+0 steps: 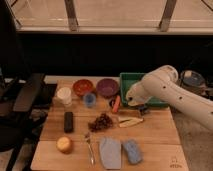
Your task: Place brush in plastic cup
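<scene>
The light-blue plastic cup [90, 99] stands upright on the wooden table, in front of the two bowls and right of the white cup [64, 95]. My gripper [141, 108] hangs at the end of the white arm [165, 87], just in front of the green tray [131, 80] and above the banana [129, 122]. It is well to the right of the blue cup. A slim dark stick that may be the brush [128, 116] lies by the banana's upper edge, below and right of the gripper. I cannot tell whether the gripper touches it.
An orange bowl [83, 86] and a purple bowl [107, 86] stand at the back. A carrot [116, 104], grapes [102, 121], a black block [68, 121], an orange fruit [64, 144], a fork [90, 147], a grey cloth [111, 152] and a blue sponge [132, 151] lie on the table.
</scene>
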### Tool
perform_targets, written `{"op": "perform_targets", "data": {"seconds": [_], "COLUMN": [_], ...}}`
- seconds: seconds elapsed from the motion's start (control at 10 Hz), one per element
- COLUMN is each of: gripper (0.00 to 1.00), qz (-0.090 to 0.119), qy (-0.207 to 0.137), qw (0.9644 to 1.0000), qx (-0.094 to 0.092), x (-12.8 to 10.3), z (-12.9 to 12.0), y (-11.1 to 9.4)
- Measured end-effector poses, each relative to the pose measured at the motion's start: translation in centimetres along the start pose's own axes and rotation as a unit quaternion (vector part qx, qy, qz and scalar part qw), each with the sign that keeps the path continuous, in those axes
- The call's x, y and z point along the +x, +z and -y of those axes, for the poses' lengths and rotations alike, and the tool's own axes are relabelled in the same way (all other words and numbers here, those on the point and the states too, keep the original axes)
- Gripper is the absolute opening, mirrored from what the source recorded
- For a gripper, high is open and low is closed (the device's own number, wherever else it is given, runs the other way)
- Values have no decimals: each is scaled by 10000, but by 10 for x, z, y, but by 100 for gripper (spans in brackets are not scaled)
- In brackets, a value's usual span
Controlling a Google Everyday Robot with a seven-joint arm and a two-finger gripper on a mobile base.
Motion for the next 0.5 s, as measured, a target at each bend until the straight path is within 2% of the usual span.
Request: {"op": "perform_targets", "data": {"seconds": [0.3,0.5], "gripper": [0,0], "qz": [-29,52], "qy": [-181,-353], "qw": [9998,9991], "qx": [106,213], "x": [-3,-15], "z": [36,80], "y": [-17,-23]}}
